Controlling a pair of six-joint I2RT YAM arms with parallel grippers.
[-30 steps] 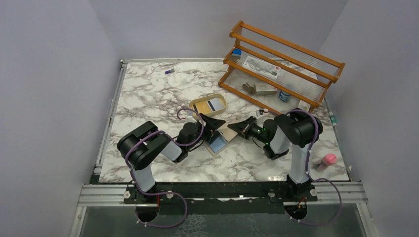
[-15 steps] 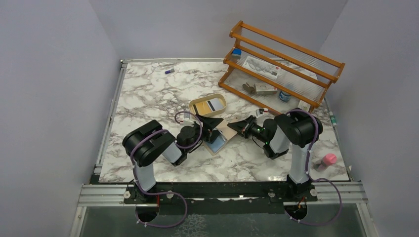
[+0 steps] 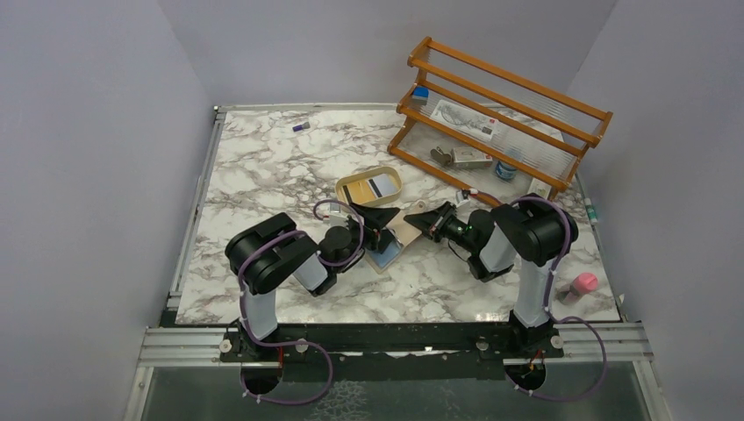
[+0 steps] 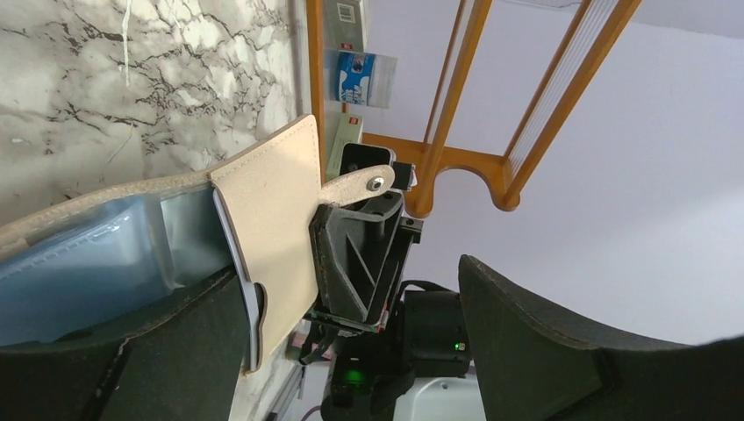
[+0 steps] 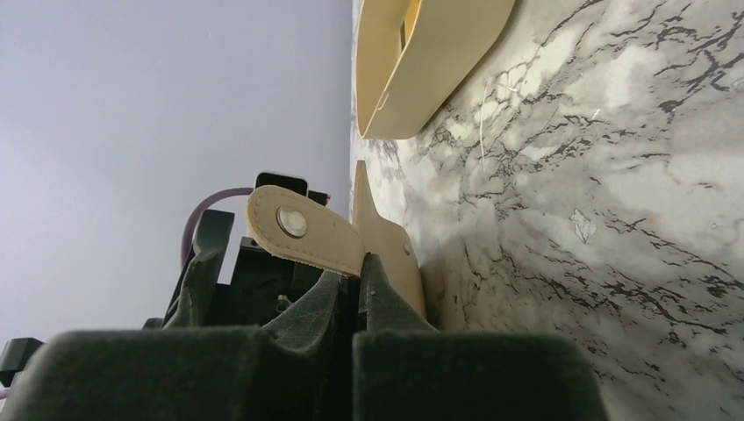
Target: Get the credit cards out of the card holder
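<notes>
The beige card holder (image 3: 397, 235) lies open between the two grippers in the middle of the table. In the left wrist view its flap (image 4: 268, 219) stands up. A pale blue credit card (image 4: 79, 272) sits in the pocket beside that flap. My right gripper (image 5: 353, 267) is shut on the holder's snap tab (image 5: 303, 232) and holds the flap raised. My left gripper (image 4: 351, 351) is open, its left finger (image 4: 132, 368) lying against the blue card's pocket. It grips nothing. From above, the left gripper (image 3: 379, 228) faces the right gripper (image 3: 419, 219) across the holder.
An oval tan tray (image 3: 353, 195) just behind the holder contains a card with a dark stripe (image 3: 377, 186). A wooden rack (image 3: 500, 114) with small items stands at the back right. A pink object (image 3: 583, 283) lies near the right edge, a small purple one (image 3: 301, 127) at the back.
My left arm has shifted right at the elbow, its gripper still by the holder. My right gripper has risen a little with the tab, raising the flap.
</notes>
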